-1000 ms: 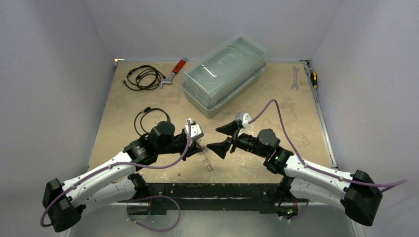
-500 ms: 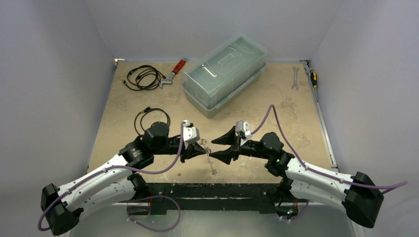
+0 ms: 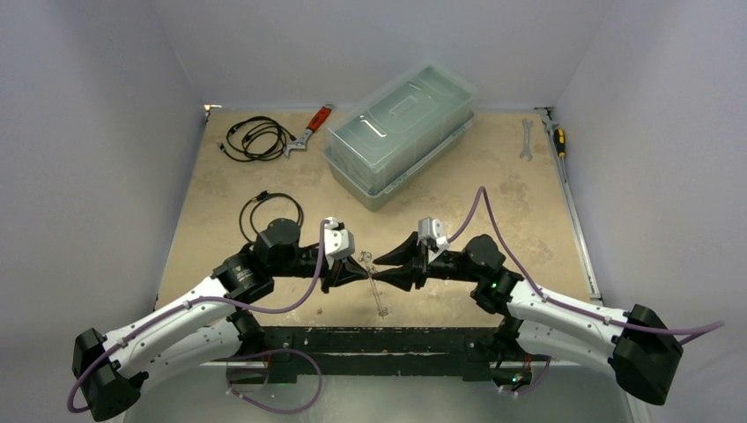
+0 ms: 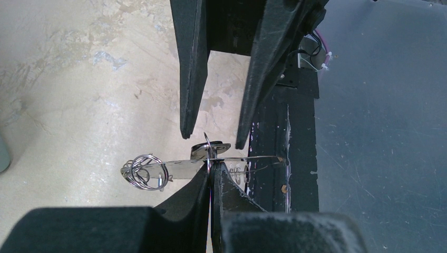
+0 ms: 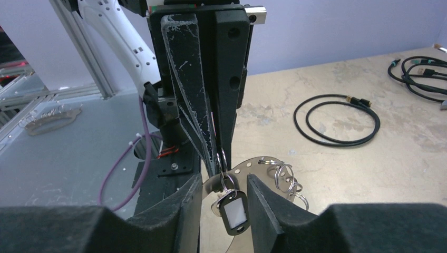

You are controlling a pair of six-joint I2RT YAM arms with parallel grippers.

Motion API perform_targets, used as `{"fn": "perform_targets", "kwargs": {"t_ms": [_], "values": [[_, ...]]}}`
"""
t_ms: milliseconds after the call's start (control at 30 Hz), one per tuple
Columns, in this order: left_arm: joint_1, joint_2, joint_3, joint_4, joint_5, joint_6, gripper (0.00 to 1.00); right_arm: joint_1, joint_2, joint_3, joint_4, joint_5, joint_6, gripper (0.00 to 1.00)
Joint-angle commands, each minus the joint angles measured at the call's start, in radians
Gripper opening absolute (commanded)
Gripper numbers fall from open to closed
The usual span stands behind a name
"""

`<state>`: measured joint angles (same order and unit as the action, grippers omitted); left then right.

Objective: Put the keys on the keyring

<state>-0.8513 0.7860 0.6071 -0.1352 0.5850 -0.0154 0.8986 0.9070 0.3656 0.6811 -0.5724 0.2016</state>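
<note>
The keyring [image 5: 252, 164] is a thin silvery band with holes and small split rings [image 5: 285, 178] along its rim. It hangs over the table's near edge [image 3: 377, 295] and appears edge-on in the left wrist view [image 4: 176, 169]. My left gripper [image 4: 212, 171] is shut on its rim, at a small ring [image 4: 209, 147]. From that ring dangles a key with a black-and-white tag [image 5: 233, 212]. My right gripper [image 5: 224, 184] faces the left one [image 3: 361, 271], and its jaws stand apart on either side of the tag without touching it. No blue-tagged key shows.
A clear lidded box [image 3: 401, 132] stands at the back. Black cables lie at the back left [image 3: 257, 138] and left of centre [image 3: 269, 207]. A red-handled wrench [image 3: 310, 130], a spanner [image 3: 527, 139] and a screwdriver [image 3: 558, 137] lie along the back. The black rail [image 3: 370, 339] borders the near edge.
</note>
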Motion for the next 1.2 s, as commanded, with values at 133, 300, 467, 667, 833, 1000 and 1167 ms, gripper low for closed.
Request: {"fn": "perform_targets", "kwargs": {"t_ms": [133, 300, 467, 667, 833, 1000, 1167], "values": [[0.002, -0.023, 0.001, 0.066, 0.027, -0.005, 0.00, 0.003, 0.049, 0.063, 0.064, -0.037, -0.001, 0.31], [0.002, -0.027, 0.001, 0.066, 0.025, -0.006, 0.00, 0.003, 0.061, 0.071, 0.070, -0.044, 0.002, 0.28], [0.003, -0.028, 0.001, 0.066, 0.024, -0.004, 0.00, 0.005, 0.076, 0.073, 0.080, -0.050, 0.010, 0.22], [0.003, -0.030, 0.001, 0.066, 0.024, -0.004, 0.00, 0.008, 0.088, 0.078, 0.087, -0.060, 0.013, 0.20], [0.003, -0.030, 0.000, 0.066, 0.022, -0.004, 0.00, 0.011, 0.096, 0.082, 0.087, -0.077, 0.015, 0.21], [0.003, -0.030, 0.001, 0.066, 0.020, -0.004, 0.00, 0.016, 0.109, 0.085, 0.089, -0.088, 0.016, 0.22], [0.003, -0.031, 0.000, 0.066, 0.019, -0.003, 0.00, 0.021, 0.121, 0.090, 0.087, -0.099, 0.015, 0.24]]}}
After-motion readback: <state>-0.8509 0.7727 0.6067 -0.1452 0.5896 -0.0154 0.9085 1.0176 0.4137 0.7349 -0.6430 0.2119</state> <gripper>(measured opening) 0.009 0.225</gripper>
